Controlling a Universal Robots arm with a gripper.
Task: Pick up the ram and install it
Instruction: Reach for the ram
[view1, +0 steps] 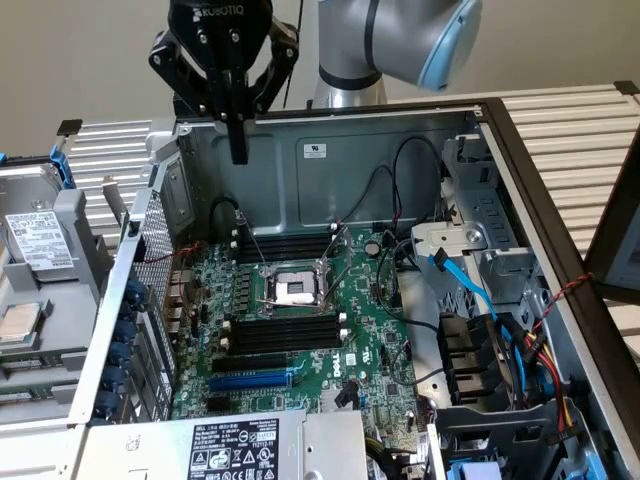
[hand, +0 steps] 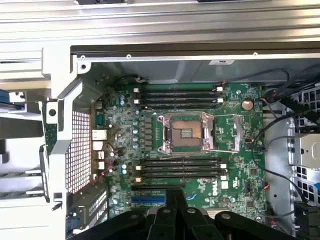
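jaws closed | ext – gripper (view1: 238, 150) above case (view1: 290, 190) | wrist – mobo (hand: 240, 165) below

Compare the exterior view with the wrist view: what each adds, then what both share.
Exterior view: the arm's elbow, a hard drive at that view's left, the blue SATA cable and the power supply label. Wrist view: a straight-down look at the motherboard. Both: the shut gripper, the CPU socket, the memory slots and the blue expansion slot.
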